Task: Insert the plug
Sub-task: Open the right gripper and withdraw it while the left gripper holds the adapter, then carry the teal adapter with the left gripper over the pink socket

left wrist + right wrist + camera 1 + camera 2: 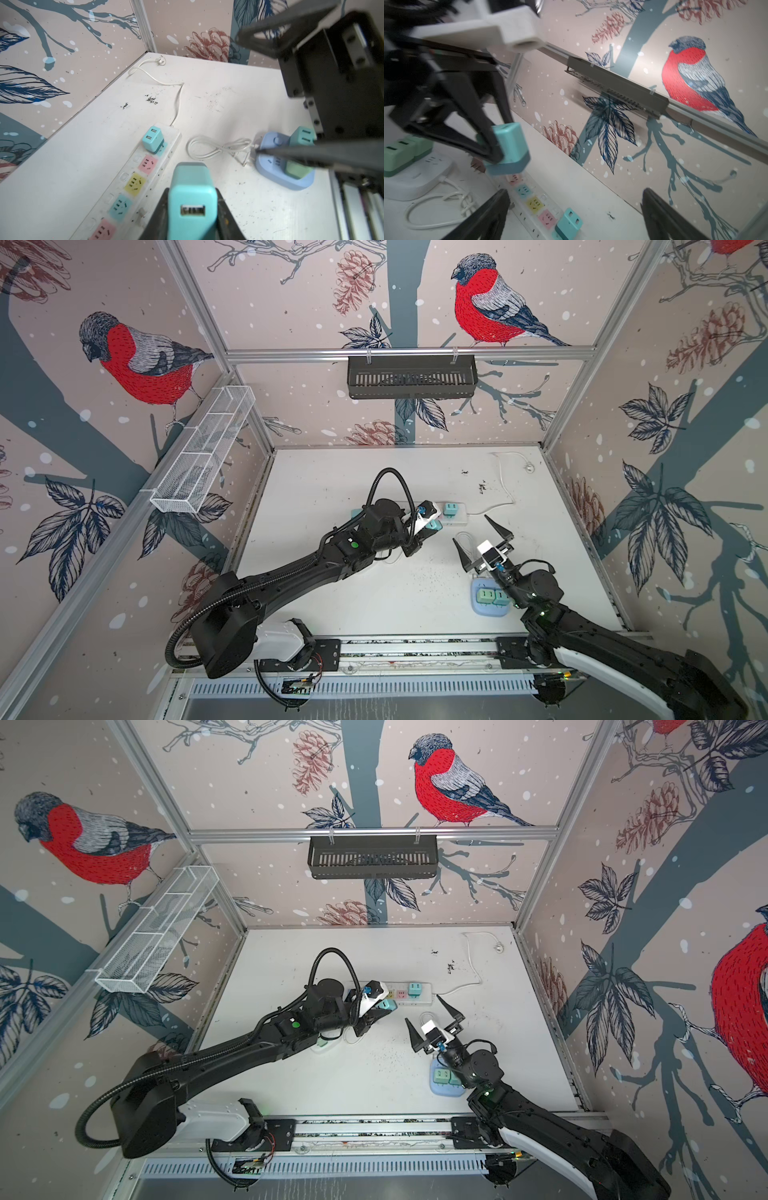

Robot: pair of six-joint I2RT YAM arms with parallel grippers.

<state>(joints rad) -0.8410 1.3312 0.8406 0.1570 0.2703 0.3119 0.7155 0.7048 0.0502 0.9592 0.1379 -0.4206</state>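
My left gripper point(192, 220) is clenched on the teal USB charger plug point(192, 187), one black finger point(158, 216) pressed to each side, USB port facing the wrist camera. In the right wrist view the plug hangs directly over the power strip point(172, 145), its base well above the sockets. The prongs do not touch them.

Farther along the strip from the tool, the end socket holds a second teal charger point(151, 140), seated upright. Between that charger and my tool the strip shows pink, yellow and blue socket faces. The strip's cord point(176, 99) trails away from the tool toward the back corner of the table point(332, 489).

Beside the tool, my right gripper point(470, 529) is released, fingers spread wide and gripping nothing. Under its wrist sits a blue socket block point(482, 608) carrying two green chargers point(486, 596). A coiled white cord point(220, 148) lies between that block and the strip.

Beneath my left arm, a white socket block point(415, 182) carries pale green chargers point(402, 151).

Well above the tool, a black basket point(411, 377) hangs on the back rail and a white wire basket point(203, 452) on the left wall. Their contents I cannot make out.
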